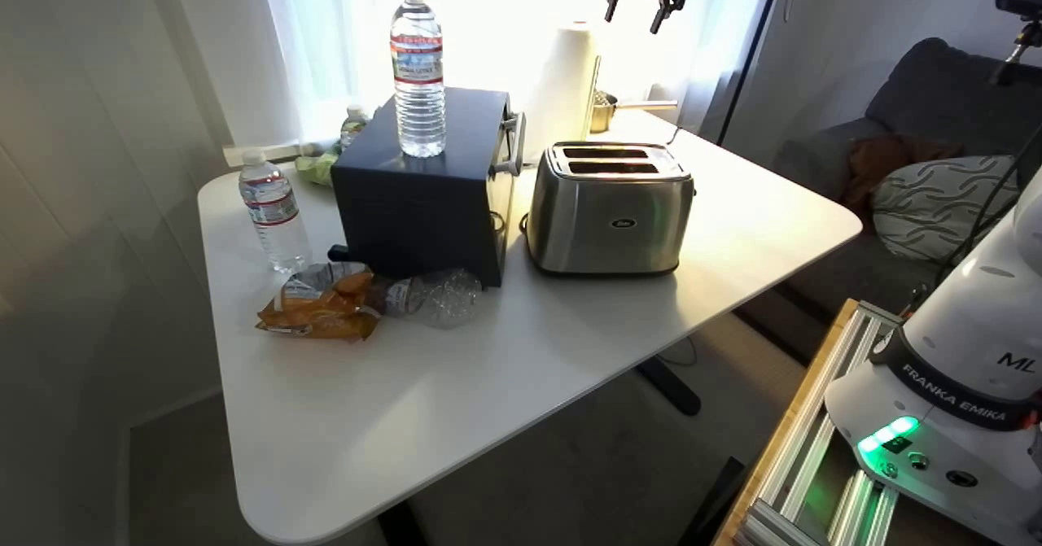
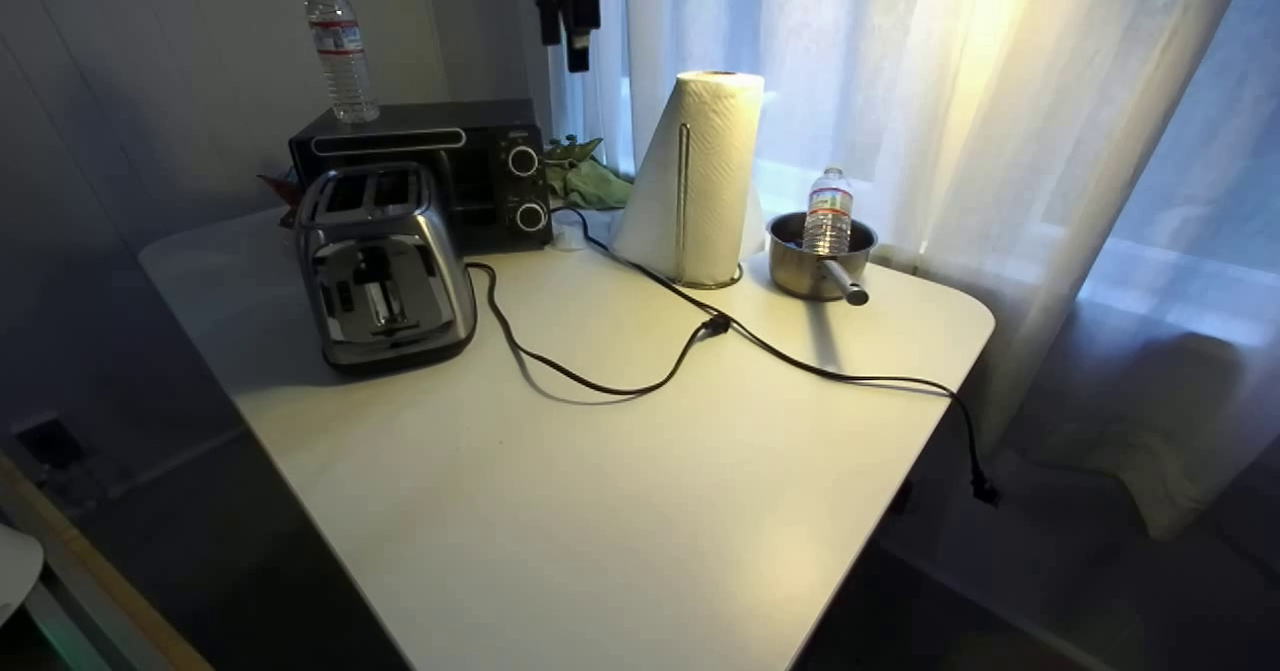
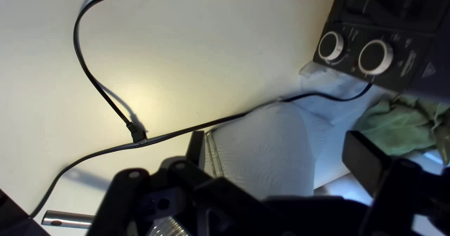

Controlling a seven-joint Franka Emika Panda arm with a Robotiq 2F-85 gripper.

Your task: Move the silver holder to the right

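Pincer [image 1: 632, 23] spread wide, fingers [image 3: 364, 158] parted, and it is hung high, apart from the paper roll [image 2: 722, 181] that is framed between them in the wrist view! Upright on the white table [image 2: 600, 511], that roll is carried by the silver holder [image 2: 683, 201], whose foot is closely passed by a black cord [image 2: 850, 378]. Just right of it in an exterior view, space is taken by a pot [image 2: 795, 271] with a bottle [image 2: 828, 216] stood inside; leftward there, a toaster [image 2: 390, 281] is set before a dark oven [image 2: 500, 186]. Fingers are pointed downward, and the arm's white base [image 1: 944, 444] is planted well apart, beside the table.
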